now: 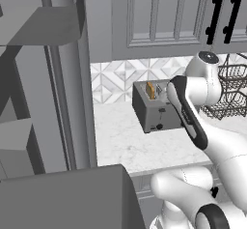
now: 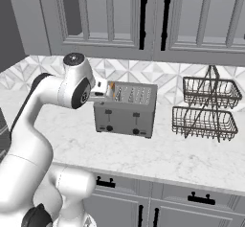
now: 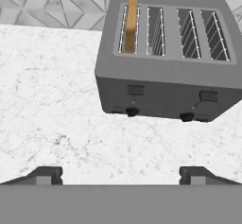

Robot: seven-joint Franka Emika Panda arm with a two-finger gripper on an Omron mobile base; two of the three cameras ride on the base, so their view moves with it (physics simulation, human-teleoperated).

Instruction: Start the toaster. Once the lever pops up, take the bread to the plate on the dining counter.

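The bread (image 3: 131,23) stands mostly sunk in the toaster's (image 3: 165,83) end slot. From the left base view, the robot's arm hides the toaster's right end.

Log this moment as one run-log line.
gripper: open, empty, facing toaster front | bread: upright in toaster's end slot, top sticking out | counter: marble | wire basket rack: beside toaster

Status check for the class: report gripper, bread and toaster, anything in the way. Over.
Gripper open, empty, facing the toaster. Bread standing up out of the leftmost slot. Nothing between gripper and toaster; wire basket rack off to the side.
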